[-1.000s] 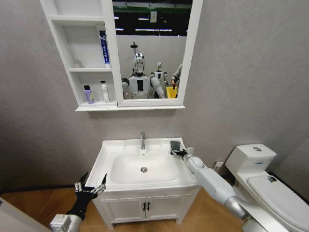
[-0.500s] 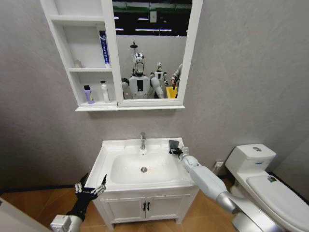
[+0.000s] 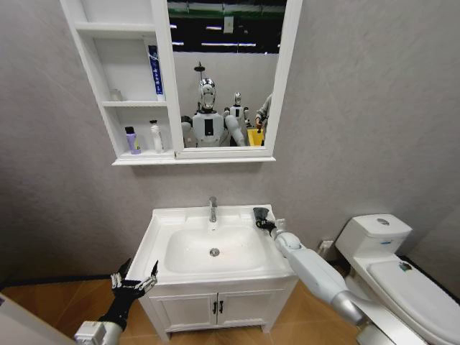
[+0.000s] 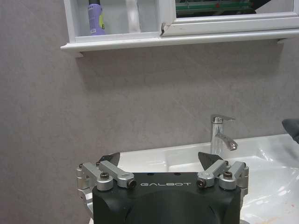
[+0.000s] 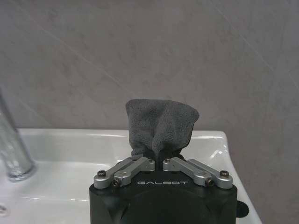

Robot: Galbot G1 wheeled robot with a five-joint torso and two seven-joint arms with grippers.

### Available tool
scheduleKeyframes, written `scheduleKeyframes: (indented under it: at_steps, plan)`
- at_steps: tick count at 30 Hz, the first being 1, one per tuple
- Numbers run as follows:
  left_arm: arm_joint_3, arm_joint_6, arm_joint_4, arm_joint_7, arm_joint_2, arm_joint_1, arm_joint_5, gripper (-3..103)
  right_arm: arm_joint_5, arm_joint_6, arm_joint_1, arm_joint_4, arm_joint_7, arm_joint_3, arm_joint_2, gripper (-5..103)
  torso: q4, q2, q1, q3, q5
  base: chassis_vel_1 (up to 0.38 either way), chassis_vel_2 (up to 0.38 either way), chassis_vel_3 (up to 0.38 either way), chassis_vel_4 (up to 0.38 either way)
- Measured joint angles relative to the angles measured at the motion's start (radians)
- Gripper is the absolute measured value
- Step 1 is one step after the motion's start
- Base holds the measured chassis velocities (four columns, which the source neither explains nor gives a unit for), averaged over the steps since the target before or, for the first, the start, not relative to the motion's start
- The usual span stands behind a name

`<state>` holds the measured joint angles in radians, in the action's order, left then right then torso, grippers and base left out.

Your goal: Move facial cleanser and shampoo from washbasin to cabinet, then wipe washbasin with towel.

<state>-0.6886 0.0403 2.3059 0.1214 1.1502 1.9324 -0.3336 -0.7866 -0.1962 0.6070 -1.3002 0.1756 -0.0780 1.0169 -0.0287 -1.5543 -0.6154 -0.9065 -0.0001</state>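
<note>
A two-armed robot works at a bathroom washbasin (image 3: 164, 220), its right arm stretched across the white sink top toward the back right corner. There the right gripper (image 3: 263, 223) has its fingers (image 5: 136, 164) pinched together on a dark grey towel (image 5: 160, 126), which stands bunched and upright above the fingers, close to the grey wall and just over the rear rim of the basin. In the head view the towel (image 3: 260, 213) sits to the right of the chrome tap (image 3: 213, 208), with the oval bowl and its drain lying in front and to the left of it.

The left arm hangs low at the front left corner of the washbasin, beside the floor cupboard (image 3: 215, 310) under it. The left gripper (image 3: 134, 279) holds nothing, its fingers (image 4: 113, 160) spread wide apart and pointing up toward the wall.

Above the basin, the wall cabinet (image 3: 129, 159) of open shelves joins a framed mirror (image 3: 282, 86). On its lowest shelf a small purple bottle (image 3: 131, 141) with a dark cap stands next to a white bottle (image 3: 155, 136), the two just beside each other. A blue tube (image 3: 154, 70) stands upright on the shelf above. A white toilet (image 3: 392, 261) stands on the floor to the right of the basin.
</note>
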Motion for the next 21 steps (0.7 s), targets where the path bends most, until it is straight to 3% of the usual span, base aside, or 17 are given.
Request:
scheduleKeyframes:
  at_steps: [3, 6, 7, 8, 13, 15, 21]
  plan:
    - [-0.004, 0.000, 0.003, 0.001, -0.005, 0.001, -0.003, 95, -0.005, -0.010, 0.047, -0.103, 0.022, 0.004, -0.023, 3, 0.0000, 0.000, 0.000, 0.000, -0.0002, 0.000, 0.000, 0.000, 0.000]
    - [-0.009, 0.000, 0.004, 0.002, -0.017, 0.001, -0.005, 95, -0.070, -0.078, 0.174, -0.331, 0.147, -0.012, -0.044, 3, -0.0004, 0.000, 0.000, 0.000, 0.0002, 0.000, 0.000, 0.000, 0.000]
    - [-0.009, 0.000, 0.004, 0.002, -0.017, 0.001, -0.005, 95, -0.070, -0.078, 0.174, -0.331, 0.147, -0.012, -0.044, 3, -0.0004, 0.000, 0.000, 0.000, 0.0002, 0.000, 0.000, 0.000, 0.000]
    - [-0.006, -0.002, 0.006, 0.002, -0.018, 0.002, -0.005, 94, -0.094, -0.116, 0.207, -0.383, 0.205, -0.032, -0.039, 3, -0.0003, 0.000, 0.000, 0.000, 0.0000, 0.000, 0.000, 0.000, 0.000]
    - [-0.001, -0.004, 0.008, 0.002, -0.018, 0.006, -0.001, 94, -0.091, -0.159, 0.215, -0.377, 0.255, -0.068, -0.019, 3, -0.0001, 0.000, 0.000, 0.000, 0.0000, 0.000, 0.000, 0.000, 0.000]
    - [-0.005, -0.005, 0.012, 0.002, -0.017, 0.013, 0.003, 94, -0.061, -0.210, 0.161, -0.274, 0.292, -0.100, 0.015, 3, 0.0000, 0.000, 0.000, 0.000, 0.0000, 0.000, 0.000, 0.000, 0.000]
    - [-0.015, -0.005, 0.016, 0.002, -0.015, 0.013, 0.000, 94, -0.065, -0.254, 0.082, -0.148, 0.314, -0.153, 0.028, 3, -0.0001, 0.000, 0.000, 0.000, -0.0001, 0.000, 0.000, 0.000, 0.000]
